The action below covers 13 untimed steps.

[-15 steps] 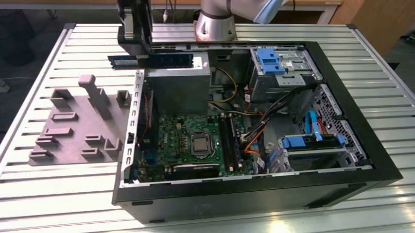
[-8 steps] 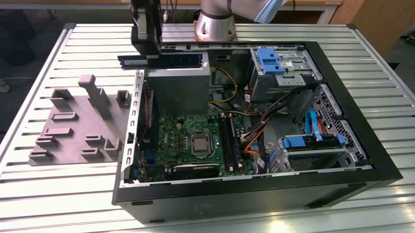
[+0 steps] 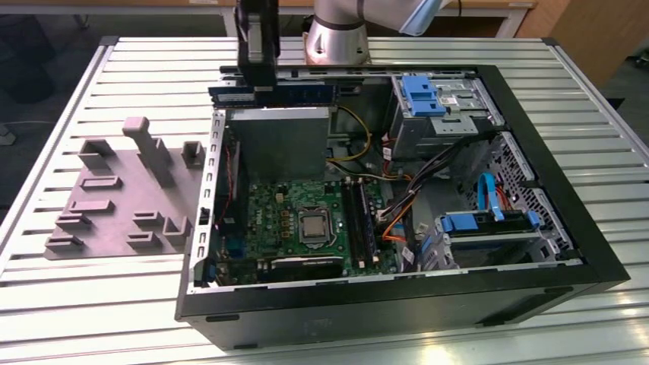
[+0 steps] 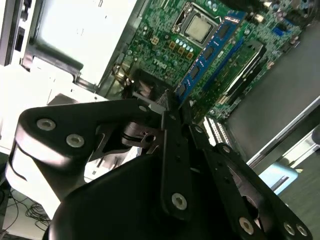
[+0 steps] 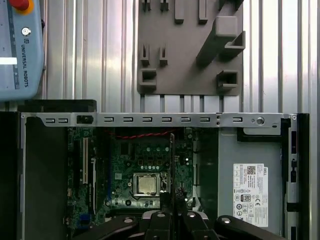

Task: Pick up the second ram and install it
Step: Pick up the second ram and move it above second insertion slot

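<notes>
The second ram (image 3: 296, 93) is a blue-green strip held level in the air above the far rim of the open computer case (image 3: 406, 293). My gripper (image 3: 266, 84) is shut on it from above, near its middle. In the second wrist view the black fingers (image 4: 170, 130) pinch the ram (image 4: 210, 50) near its middle, and one half juts out over the green motherboard (image 4: 160, 35). In the first wrist view the ram (image 5: 172, 165) appears edge-on as a thin dark line above the gripper (image 5: 172, 207). The long black memory slots (image 3: 357, 220) lie beside the processor socket (image 3: 311, 226), well below the stick.
A grey holder plate (image 3: 112, 205) with upright pegs lies on the slatted table at the exterior view's left of the case. Inside the case are a silver power supply (image 3: 279, 141), blue drive cages (image 3: 421, 95), and loose cables (image 3: 406, 190). A teach pendant (image 5: 20, 50) lies on the table.
</notes>
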### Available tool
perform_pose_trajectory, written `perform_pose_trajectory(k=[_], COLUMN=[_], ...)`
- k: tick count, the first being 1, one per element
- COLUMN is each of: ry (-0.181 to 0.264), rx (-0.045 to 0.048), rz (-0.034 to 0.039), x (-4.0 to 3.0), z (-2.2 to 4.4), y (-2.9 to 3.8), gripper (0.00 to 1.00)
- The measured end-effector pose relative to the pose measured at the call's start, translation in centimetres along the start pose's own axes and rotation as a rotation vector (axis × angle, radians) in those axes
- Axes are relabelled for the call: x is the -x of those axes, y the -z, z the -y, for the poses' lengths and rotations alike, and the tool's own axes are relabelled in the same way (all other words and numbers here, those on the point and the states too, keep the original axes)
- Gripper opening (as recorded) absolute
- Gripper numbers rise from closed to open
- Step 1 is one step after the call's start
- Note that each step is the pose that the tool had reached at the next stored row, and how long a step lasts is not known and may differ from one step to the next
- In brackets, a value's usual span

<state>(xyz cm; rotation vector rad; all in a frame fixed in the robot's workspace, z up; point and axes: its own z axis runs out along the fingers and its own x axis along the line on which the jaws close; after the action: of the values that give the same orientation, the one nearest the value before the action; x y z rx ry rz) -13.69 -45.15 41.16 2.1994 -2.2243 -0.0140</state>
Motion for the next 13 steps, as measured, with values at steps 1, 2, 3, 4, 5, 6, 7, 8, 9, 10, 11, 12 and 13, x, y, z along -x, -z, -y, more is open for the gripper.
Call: perform_pose_trajectory(k=[1,2,3,4,5,6,7,8,9,10,11,12,13], ry=[0.000,0.000,0.000,0.000,0.000,0.000,0.000,0.000,0.000,0.000,0.000,0.000,0.000], rx=[0.0000,0.0000,0.0000,0.0000,0.0000,0.0000,0.0000,0.0000,0.0000,0.0000,0.0000,0.0000,0.0000], rz=[0.0000,0.0000,0.0000,0.0000,0.0000,0.0000,0.0000,0.0000,0.0000,0.0000,0.0000,0.0000,-0.0001], x=[0.00,0.01,0.01,0.01,0.02,0.02,0.02,0.02,0.03,0.03,0.03,0.03,0.04], z=[0.27,0.53,0.80,1.09,1.36,1.64,1.91,2.19,2.48,2.74,2.92,3.07,3.22], y=[0.00,-0.01,-0.01,-0.01,-0.02,-0.02,-0.02,-0.03,-0.03,-0.03,-0.03,-0.03,-0.03], gripper=[0.14,0.14,0.14,0.14,0.14,0.14,0.14,0.14,0.14,0.14,0.14,0.14,0.14])
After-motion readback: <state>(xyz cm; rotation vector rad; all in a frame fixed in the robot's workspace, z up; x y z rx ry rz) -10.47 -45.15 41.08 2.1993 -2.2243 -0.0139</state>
